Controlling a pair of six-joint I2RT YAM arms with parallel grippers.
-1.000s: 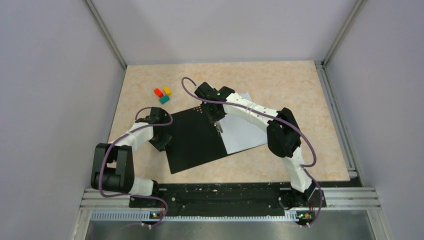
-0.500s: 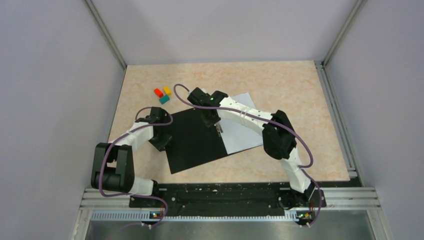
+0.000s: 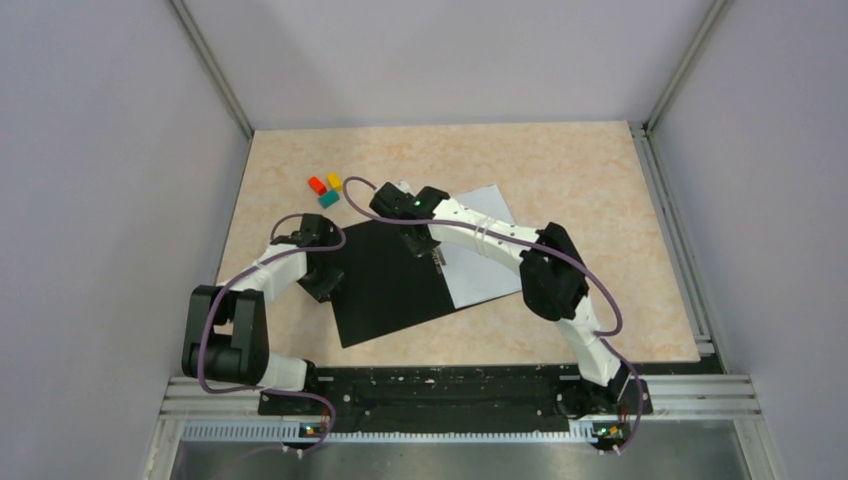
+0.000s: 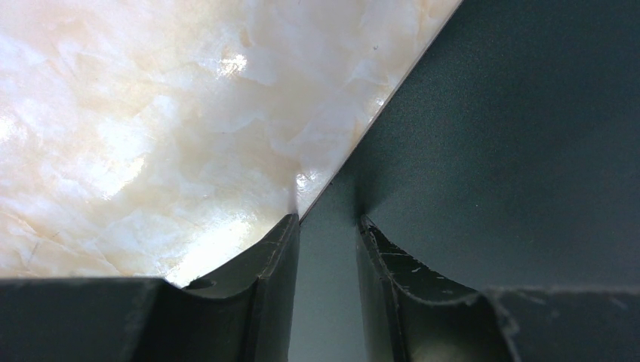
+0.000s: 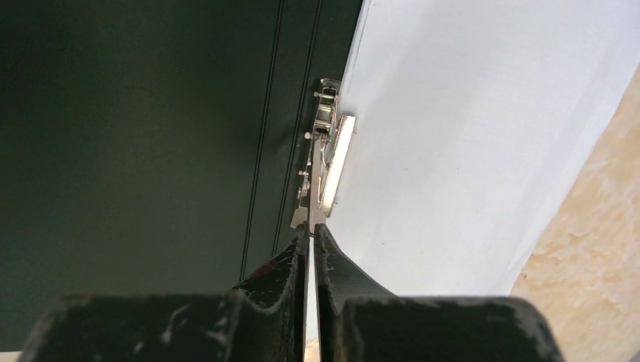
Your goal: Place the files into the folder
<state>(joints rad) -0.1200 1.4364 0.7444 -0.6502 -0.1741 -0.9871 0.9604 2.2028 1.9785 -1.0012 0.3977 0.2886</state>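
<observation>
The folder (image 3: pixel 385 285) lies open on the table, black inside up. The white files (image 3: pixel 490 265) lie flat on its right half, beside the metal spine clip (image 3: pixel 437 258). My right gripper (image 3: pixel 427 245) points down at the spine. In the right wrist view its jaws (image 5: pixel 312 228) are almost shut at the near end of the clip (image 5: pixel 330 158), with the files (image 5: pixel 468 136) to the right and the black folder (image 5: pixel 136 128) to the left. My left gripper (image 3: pixel 325 285) stands at the folder's left edge. Its jaws (image 4: pixel 326 222) are apart, straddling that edge (image 4: pixel 355 158).
Three small blocks, red (image 3: pixel 316 185), yellow (image 3: pixel 335 181) and teal (image 3: pixel 328 199), sit behind the folder at the left. The marbled tabletop (image 3: pixel 560 160) is walled in by grey panels and metal rails on all sides.
The right wrist has turned a little over the folder's spine and its jaws have closed further at the clip. The left arm, folder and files have stayed put.
</observation>
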